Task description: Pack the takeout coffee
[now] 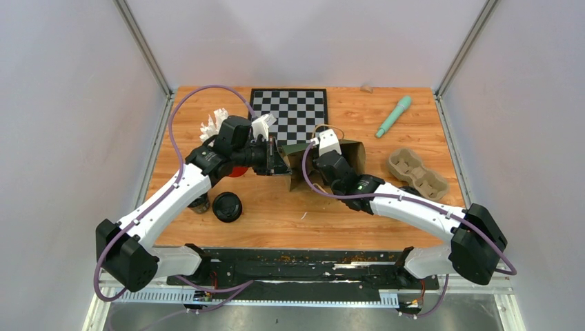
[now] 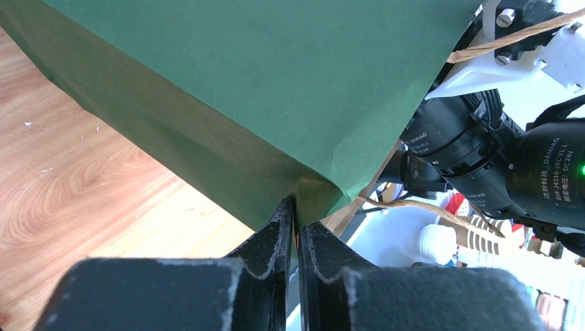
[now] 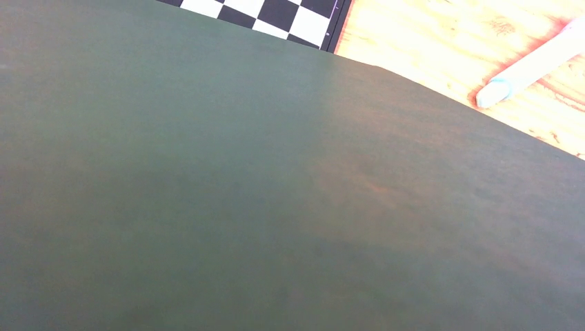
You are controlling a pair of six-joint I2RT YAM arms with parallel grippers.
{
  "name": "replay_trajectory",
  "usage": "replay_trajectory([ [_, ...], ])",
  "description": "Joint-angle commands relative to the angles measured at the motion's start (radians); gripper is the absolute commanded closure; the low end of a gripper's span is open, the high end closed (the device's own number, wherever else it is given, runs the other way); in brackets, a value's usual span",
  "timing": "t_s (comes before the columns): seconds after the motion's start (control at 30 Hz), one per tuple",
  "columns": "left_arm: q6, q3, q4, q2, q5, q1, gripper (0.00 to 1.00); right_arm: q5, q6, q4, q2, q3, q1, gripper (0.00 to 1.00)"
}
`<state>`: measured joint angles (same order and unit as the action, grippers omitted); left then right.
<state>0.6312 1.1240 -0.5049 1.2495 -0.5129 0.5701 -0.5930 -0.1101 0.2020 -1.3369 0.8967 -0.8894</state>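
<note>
Closest to us, in the left wrist view, the left fingers (image 2: 277, 238) are pressed together on a folded corner of the dark green paper bag (image 2: 276, 83), with the paper pinched between their black tips. From above, we see the bag at mid-surface, green outside and brown inside. The right arm (image 1: 400, 200) reaches to the bag from the right. Its own camera shows little but green paper and the right fingers are hidden, so we cannot tell whether they are apart or together.

The coffee is outside the bag. One coffee cup (image 1: 227, 206) stands on the wooden surface (image 1: 345, 214), left of the bag and nearer the arm bases. From overhead it shows us a round black lid. A second cup (image 1: 200, 204), dark brown, stands farther left of the bag, half covered by the left arm.

A red cup (image 1: 238, 171) sits just left of the bag under the left wrist, with white wrapped straws (image 1: 212, 125) beyond it. A checkerboard (image 1: 290, 110) lies beyond the bag, a teal tool (image 1: 393, 116) beyond it to the right, and a cardboard cup carrier (image 1: 416, 172) to the bag's right.
</note>
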Motion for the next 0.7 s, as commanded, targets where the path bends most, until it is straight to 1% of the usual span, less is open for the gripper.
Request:
replay_trajectory([
  [0.0,0.002,-0.002,0.022,0.006,-0.009,0.006,0.87,0.012,0.025,-0.063,0.009,0.003,-0.005,0.77],
  [0.3,-0.003,-0.002,0.019,0.007,-0.001,0.005,0.87,0.080,0.058,-0.095,0.058,-0.005,-0.005,0.88],
  [0.53,-0.007,-0.002,0.013,0.007,0.002,0.006,0.87,0.104,0.065,-0.091,0.073,-0.007,-0.005,0.92],
  [0.57,-0.007,-0.002,0.013,0.006,0.003,0.007,0.87,0.099,0.062,-0.087,0.072,-0.007,-0.005,0.92],
  [0.6,-0.008,-0.003,0.012,0.007,0.004,0.006,0.87,0.087,0.057,-0.080,0.069,-0.007,-0.005,0.87],
  [0.63,-0.008,-0.002,0.012,0.006,0.003,0.006,0.87,0.064,0.051,-0.071,0.065,-0.006,-0.005,0.80],
  [0.67,-0.008,-0.002,0.012,0.006,0.003,0.006,0.87,0.036,0.039,-0.056,0.059,-0.004,-0.005,0.74],
])
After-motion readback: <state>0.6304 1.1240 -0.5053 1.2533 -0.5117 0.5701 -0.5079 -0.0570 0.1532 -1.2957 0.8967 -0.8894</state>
